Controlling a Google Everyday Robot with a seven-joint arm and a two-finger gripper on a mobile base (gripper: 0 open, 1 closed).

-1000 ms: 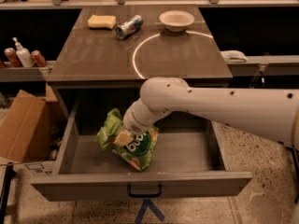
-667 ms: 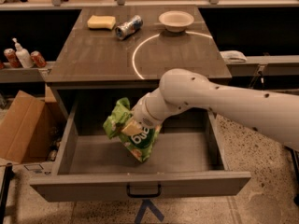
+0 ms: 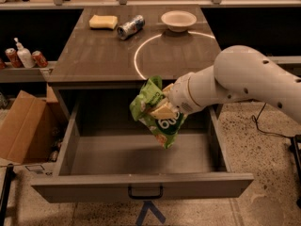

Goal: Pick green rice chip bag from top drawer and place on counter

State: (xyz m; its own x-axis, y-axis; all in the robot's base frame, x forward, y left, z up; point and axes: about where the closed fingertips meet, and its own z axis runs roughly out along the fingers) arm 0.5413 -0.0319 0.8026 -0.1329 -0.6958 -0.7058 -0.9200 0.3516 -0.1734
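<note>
I have the gripper (image 3: 163, 101) clamped on the green rice chip bag (image 3: 146, 106), one finger on each face. The bag hangs crumpled from it, label side toward me, in the air over the open top drawer (image 3: 141, 182) and off the drawer floor. Directly behind and slightly above the gripper is the front edge of the worktop (image 3: 94, 55); the bag's top corner overlaps that edge in my view. The white circle line (image 3: 136, 55) starts just past the edge. Well beyond the gripper, along the worktop's far side, are a yellow sponge (image 3: 103, 21), a can on its side (image 3: 130, 26) and a pale bowl (image 3: 178, 20). Far off to the gripper's left, a cardboard box (image 3: 23, 126) stands on the floor beside the drawer.
</note>
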